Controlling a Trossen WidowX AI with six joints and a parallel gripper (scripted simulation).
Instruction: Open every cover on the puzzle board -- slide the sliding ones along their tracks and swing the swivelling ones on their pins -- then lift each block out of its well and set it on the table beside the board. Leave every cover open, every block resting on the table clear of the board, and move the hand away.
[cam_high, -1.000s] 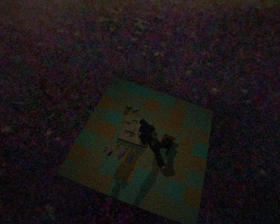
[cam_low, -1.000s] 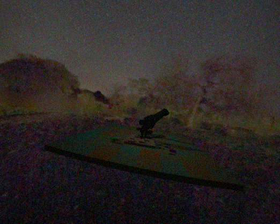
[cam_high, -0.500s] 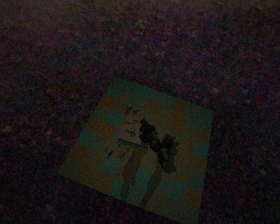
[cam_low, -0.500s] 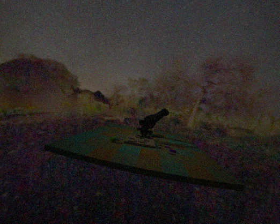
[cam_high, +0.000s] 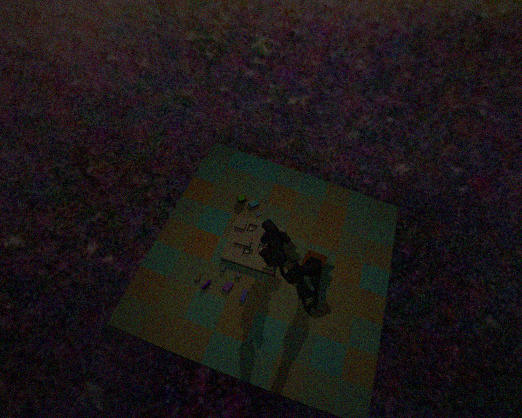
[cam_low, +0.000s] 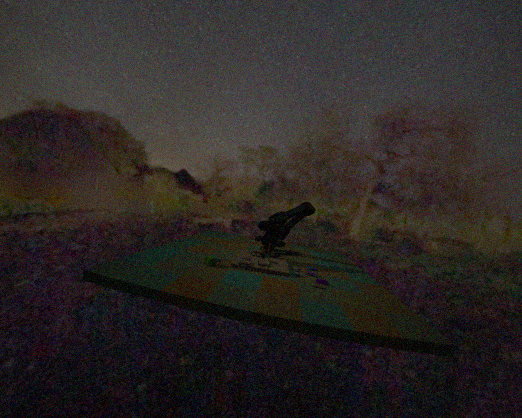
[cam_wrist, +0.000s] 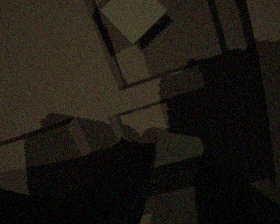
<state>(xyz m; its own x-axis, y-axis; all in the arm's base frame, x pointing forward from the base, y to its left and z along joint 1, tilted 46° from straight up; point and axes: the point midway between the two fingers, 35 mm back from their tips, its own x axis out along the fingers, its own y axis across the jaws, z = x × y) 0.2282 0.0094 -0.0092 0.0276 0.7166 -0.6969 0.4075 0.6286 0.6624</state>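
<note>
The picture is very dark. The pale puzzle board (cam_high: 245, 261) has dark outlined tracks and wells on its top. My gripper (cam_high: 261, 247) (cam_low: 268, 253) (cam_wrist: 175, 157) is low over the board's right part, shut on a small piece whose shape is hidden in shadow. In the wrist view, a pale diamond-shaped knob (cam_wrist: 134, 19) stands ahead of the fingers. A green block (cam_high: 241, 199) (cam_low: 211, 262) and a blue block (cam_high: 254, 204) lie beyond the board's far end. Purple blocks (cam_high: 206, 285) (cam_high: 228, 287) (cam_high: 243, 296) lie off its near side. Cover positions under the hand cannot be told.
The board lies on a patchwork table top (cam_high: 200, 325) (cam_low: 280, 295) of teal and orange squares. The arm (cam_high: 310, 285) reaches in from the board's right in the top view and casts long shadows toward the near edge. Small unclear pieces lie between the board and the purple blocks.
</note>
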